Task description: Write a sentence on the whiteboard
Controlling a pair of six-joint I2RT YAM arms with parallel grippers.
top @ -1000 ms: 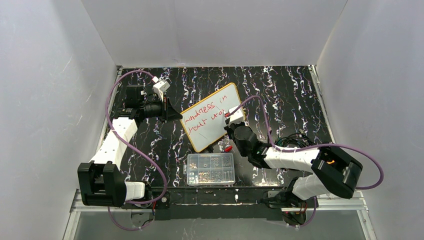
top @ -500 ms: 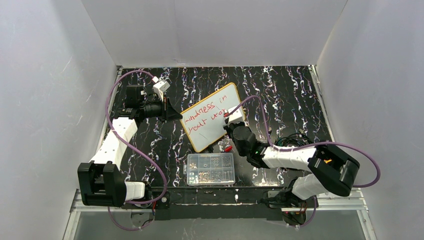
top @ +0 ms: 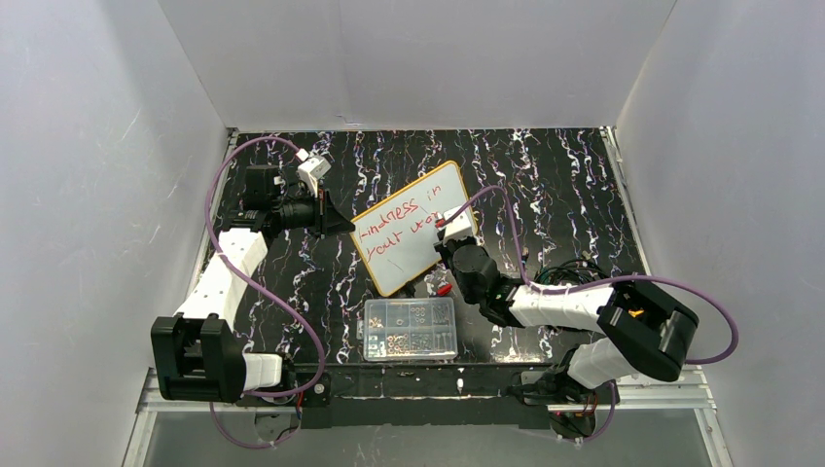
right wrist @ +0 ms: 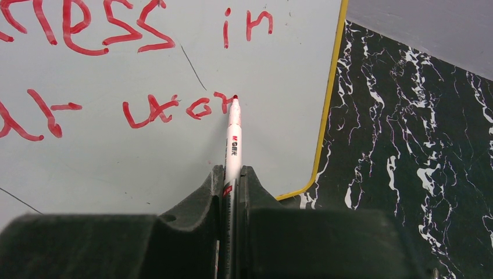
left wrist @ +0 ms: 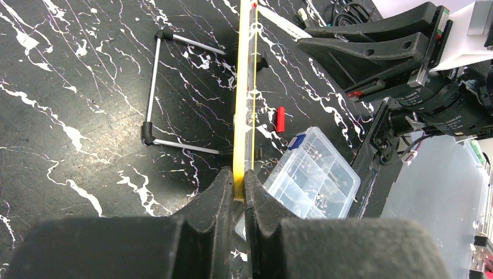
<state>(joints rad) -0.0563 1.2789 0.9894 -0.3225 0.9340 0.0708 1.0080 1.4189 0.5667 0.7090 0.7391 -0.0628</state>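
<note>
Top external view is showing us the whiteboard (top: 413,229) sitting in the middle of the tabletop (top: 555,185), turned at a slant, with the sentence (top: 397,222) running across it in two red lines. We are pinching the board's left edge with our left pincer (left wrist: 239,177). In the left wrist view its two fingers are closing tight on the yellow rim, seen edge-on, with only the rim's thickness between them. Behind the board a wire stand (left wrist: 154,87) is resting on the tabletop, joined to the board's back.

We are holding a red marker (right wrist: 233,139) in our right pincer (right wrist: 232,174), whose fingers are nearly together and squeezing the white barrel. The right wrist view is showing the marker's tip touching the board at the end of the second line, right at the last red stroke. Above it we are reading "in" close to the yellow rim.

A clear compartment box (top: 410,329) is lying near the front edge, just in front of the board. A small red cap (top: 444,289) is lying between the box and the board.
</note>
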